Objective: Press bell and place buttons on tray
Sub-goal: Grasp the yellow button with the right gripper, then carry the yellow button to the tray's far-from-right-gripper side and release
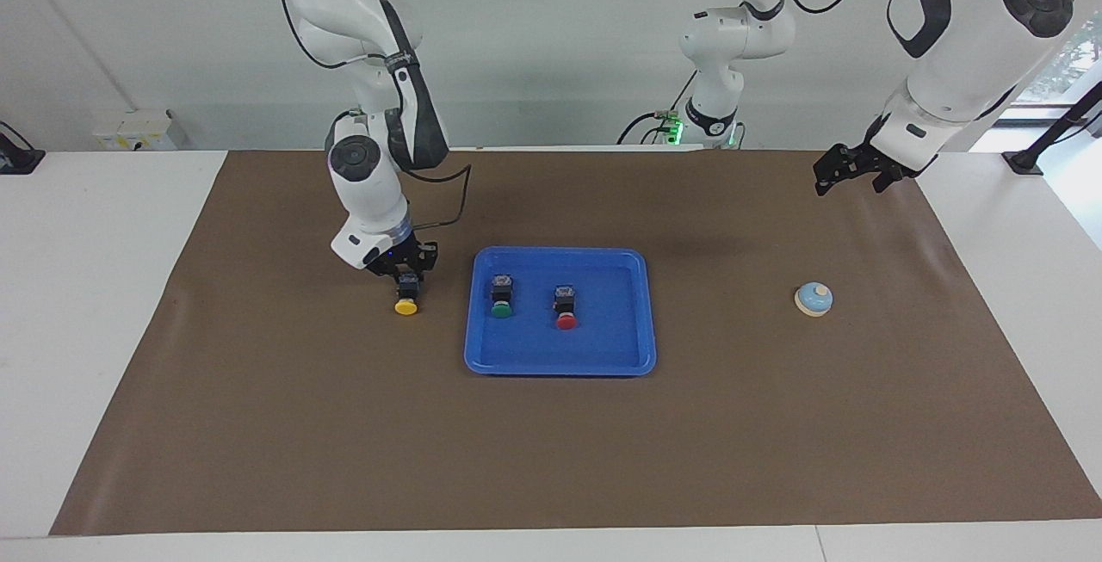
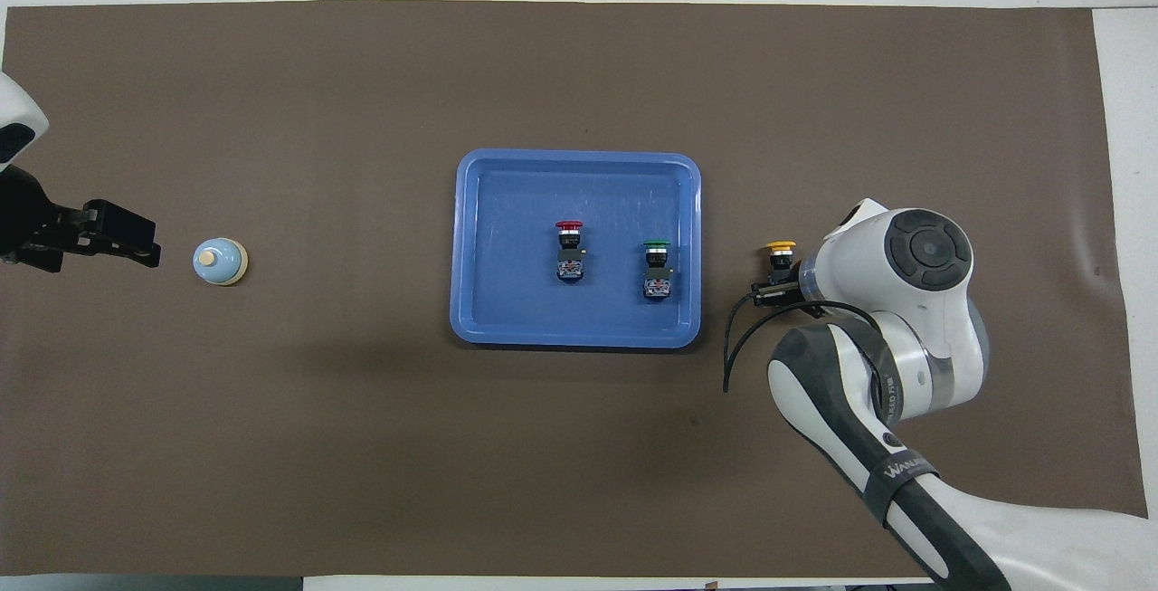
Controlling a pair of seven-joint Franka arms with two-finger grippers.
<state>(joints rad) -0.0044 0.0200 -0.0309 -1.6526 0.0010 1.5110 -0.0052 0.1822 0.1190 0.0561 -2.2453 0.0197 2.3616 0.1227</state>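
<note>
My right gripper (image 1: 406, 276) is shut on the black body of the yellow button (image 1: 406, 305) and holds it low over the mat, beside the blue tray (image 1: 560, 367) toward the right arm's end. In the overhead view the yellow button (image 2: 780, 252) sticks out of the right gripper (image 2: 780, 288). The green button (image 1: 501, 296) and the red button (image 1: 566, 309) lie in the tray, also seen from overhead as the green button (image 2: 657, 266) and red button (image 2: 569, 252) in the tray (image 2: 463, 247). The light-blue bell (image 1: 814, 299) stands on the mat toward the left arm's end. My left gripper (image 1: 848, 173) waits raised, beside the bell (image 2: 220, 262).
A brown mat (image 1: 551, 459) covers most of the white table. The left gripper (image 2: 118, 243) hangs at the mat's edge. A cable (image 2: 737, 338) loops from the right wrist near the tray's corner.
</note>
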